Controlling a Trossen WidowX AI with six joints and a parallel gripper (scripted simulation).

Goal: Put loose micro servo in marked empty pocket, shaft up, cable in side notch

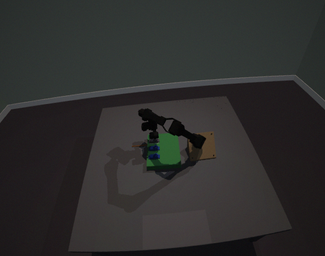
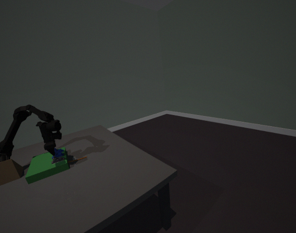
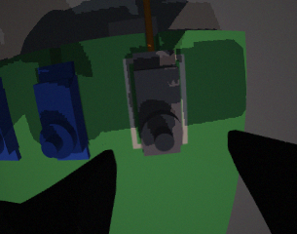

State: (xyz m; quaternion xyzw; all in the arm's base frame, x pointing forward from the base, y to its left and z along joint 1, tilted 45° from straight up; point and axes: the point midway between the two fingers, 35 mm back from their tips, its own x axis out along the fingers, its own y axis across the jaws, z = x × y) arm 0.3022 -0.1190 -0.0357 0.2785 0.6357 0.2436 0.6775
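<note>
Spread wide above the green block [image 1: 169, 149] [image 2: 43, 165] [image 3: 211, 180], jaws [image 1: 153, 140] [image 2: 53, 155] apart from the gray motor [image 1: 153, 141] [image 2: 58, 159] [image 3: 158, 93] at its pale outline, beside blue motors [image 1: 154, 152] [image 2: 58, 152] [image 3: 62, 117]; shaft up

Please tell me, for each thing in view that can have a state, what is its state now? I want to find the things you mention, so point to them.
Hand [image 1: 153, 140] [image 2: 53, 155] [image 3: 171, 148]: open, holding nothing.
Grey servo [image 1: 154, 141] [image 2: 58, 160] [image 3: 158, 90]: within the pale outline, shaft up; full seating unclear.
Orange cable [image 1: 138, 145] [image 2: 79, 159] [image 3: 148, 21]: extends past the deck's edge.
Green deck [image 1: 169, 149] [image 2: 41, 164] [image 3: 211, 78]: lying flat.
</note>
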